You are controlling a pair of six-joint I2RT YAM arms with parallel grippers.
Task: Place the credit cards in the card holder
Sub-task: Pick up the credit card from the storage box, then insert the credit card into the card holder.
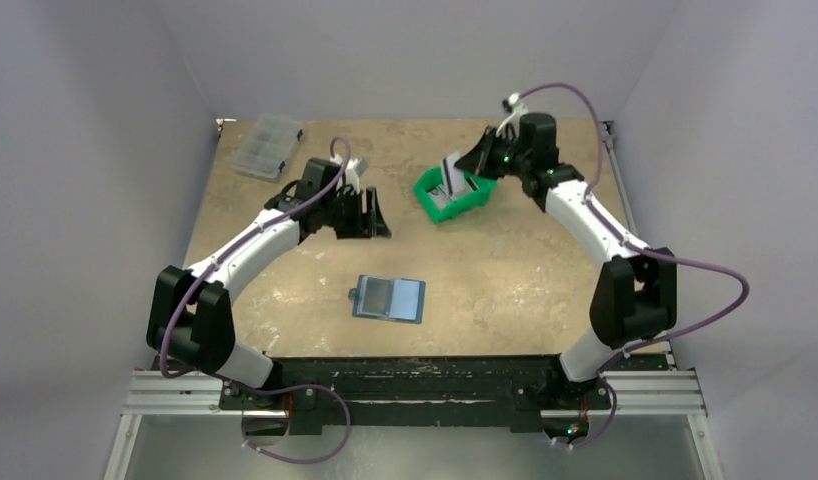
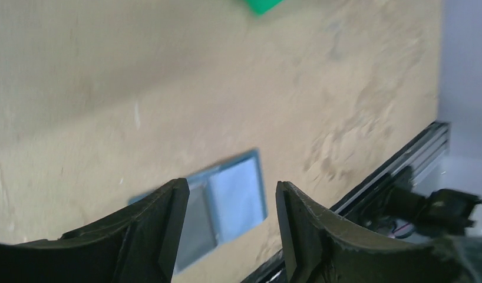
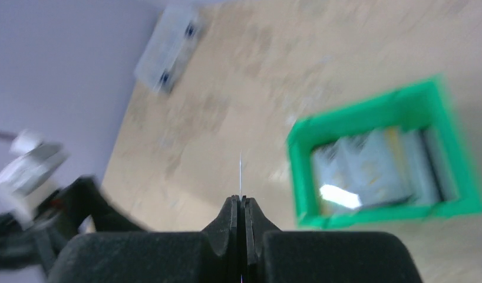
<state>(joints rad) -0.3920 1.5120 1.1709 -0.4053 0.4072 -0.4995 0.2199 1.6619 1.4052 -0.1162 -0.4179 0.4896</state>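
Tan, mottled flat tabletop point(image 1: 505, 270), grey walls round it. Two white-and-black arms bolted at near edge: L arm point(image 1: 245, 245) reaches up-left of centre, R arm point(image 1: 585, 215) reaches to the far-right part of the table.

Bright green plastic open-top bin point(image 1: 472, 203) sits far side, right of centre. Clear plastic compartment box point(image 1: 268, 146) lies at far-left corner, well apart from the rest.

Teal-blue square folding card holder point(image 1: 388, 298) lies open and flat near table centre, toward the near edge, grey-blue inside facing up. A grey rectangle covers its left half; can't tell if that's a card or a pocket.

Several thin silvery-grey credit cards point(image 3: 374, 168) lie in the green bin; wrist view too blurred to count them.

L gripper point(image 2: 231, 187) is above the table, between clear box and bin, black fingers point(image 2: 168, 224) spread apart w/ nothing between them; card holder shows through the gap, on the table below.

R gripper point(image 3: 241, 199) is over the bin's far side, fingers pressed together, pinching one thin pale credit card point(image 1: 452, 176). Card stands roughly upright, seen edge-on from the wrist cam.
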